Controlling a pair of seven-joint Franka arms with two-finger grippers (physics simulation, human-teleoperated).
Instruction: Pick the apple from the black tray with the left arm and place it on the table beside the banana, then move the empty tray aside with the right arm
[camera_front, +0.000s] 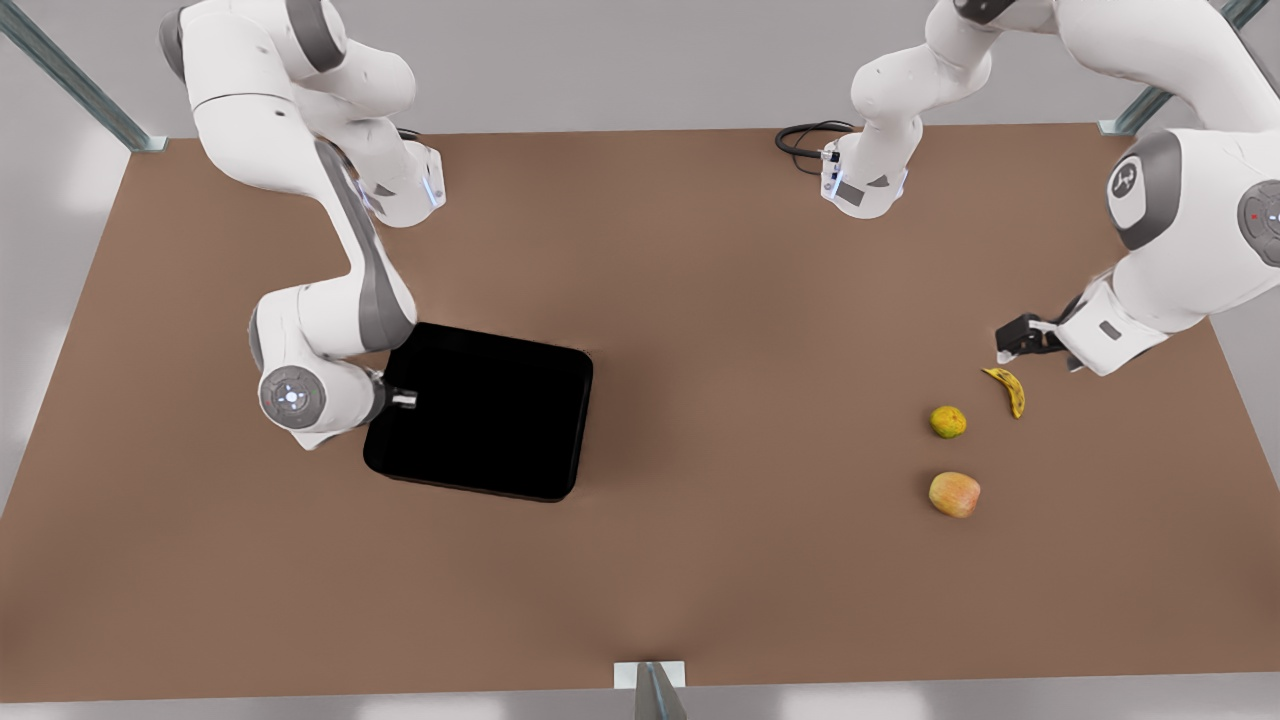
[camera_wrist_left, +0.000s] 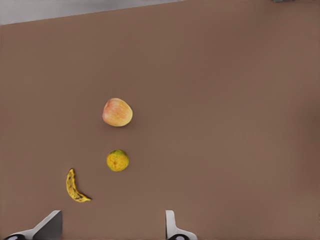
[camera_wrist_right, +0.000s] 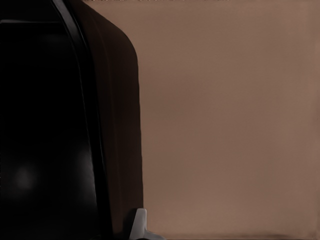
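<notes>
Front view: the apple (camera_front: 954, 494) lies on the brown table (camera_front: 700, 300) at the lower right of the frame, and the black tray (camera_front: 490, 420) sits empty at left of centre.

Above the apple sits a smaller yellow-green round fruit (camera_front: 948, 422), and just up and right of that the banana (camera_front: 1008, 389); the three lie near one another but apart. The left gripper (camera_front: 1012, 340) hangs just above the banana, holding nothing; in the left wrist view its fingers (camera_wrist_left: 172, 227) stand spread with bare table between them. The right gripper (camera_front: 400, 398) is at the tray's left rim; in the right wrist view one fingertip (camera_wrist_right: 139, 225) shows beside the tray's outer wall, and whether that hand is clamped or spread cannot be told.
</notes>
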